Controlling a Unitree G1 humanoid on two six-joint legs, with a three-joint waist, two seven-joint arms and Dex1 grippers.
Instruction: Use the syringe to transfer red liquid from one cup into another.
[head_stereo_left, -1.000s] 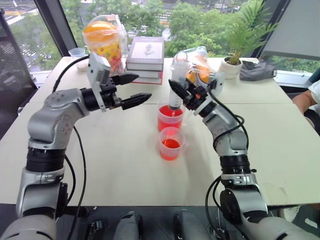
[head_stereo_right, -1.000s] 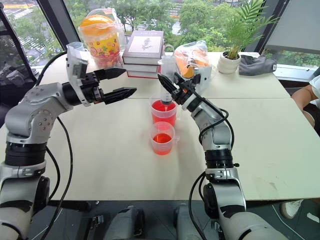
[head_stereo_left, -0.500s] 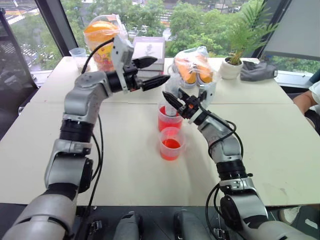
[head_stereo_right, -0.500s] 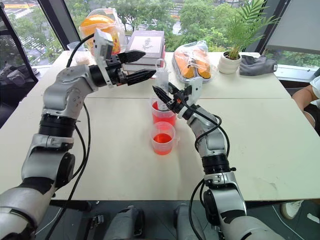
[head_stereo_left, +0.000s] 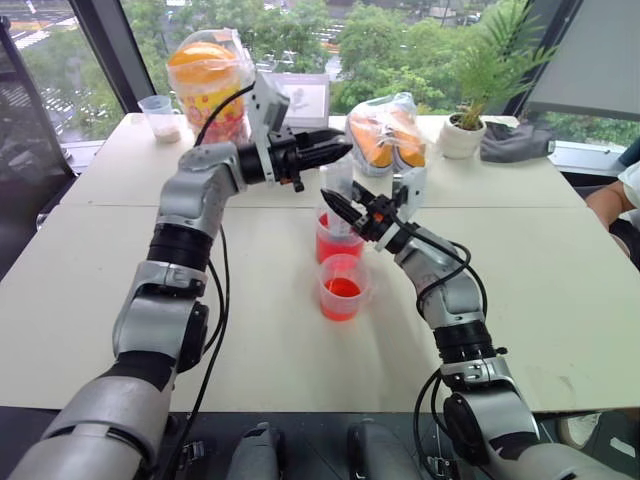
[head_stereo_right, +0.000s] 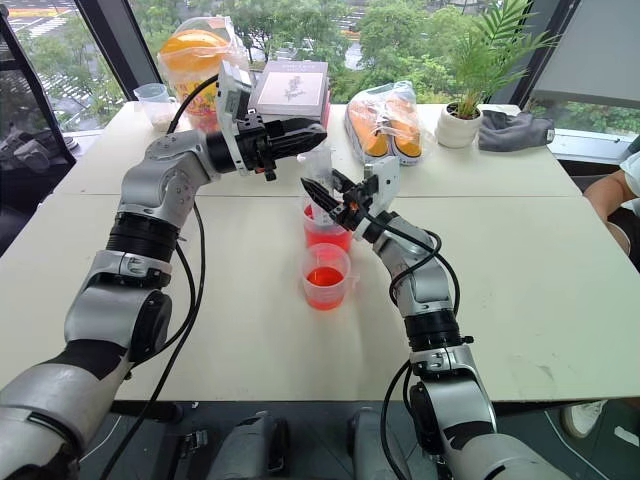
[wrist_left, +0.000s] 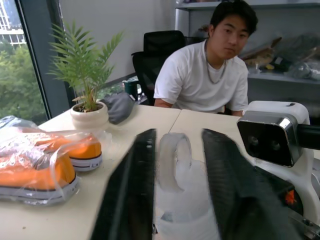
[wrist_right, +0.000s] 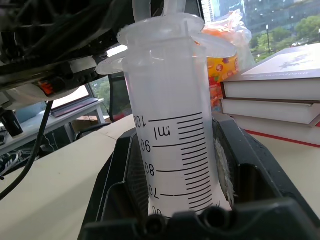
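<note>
Reaching in from the right, the right gripper (head_stereo_left: 345, 212) is clamped around the barrel of the syringe (head_stereo_left: 341, 195), holding it upright with its lower end down in the larger cup (head_stereo_left: 338, 238). Nearest us stands the smaller cup (head_stereo_left: 342, 287), touching the larger one, both holding red liquid (head_stereo_left: 341, 288). Up close, the right wrist view shows the printed scale on the clear barrel, pinched between the black fingers (wrist_right: 250, 170). Above, the left gripper (head_stereo_left: 341, 150) comes across level from the left, and its wrist view catches what the head views blur: its fingers (wrist_left: 131, 195) narrowed around the plunger's ring (wrist_left: 174, 159). Beyond, the table (head_stereo_left: 560, 250) carries stacked books (head_stereo_right: 291, 90), bagged orange shoes (head_stereo_left: 385, 140) and a potted plant (head_stereo_left: 470, 110), with a person seated beside it.
</note>
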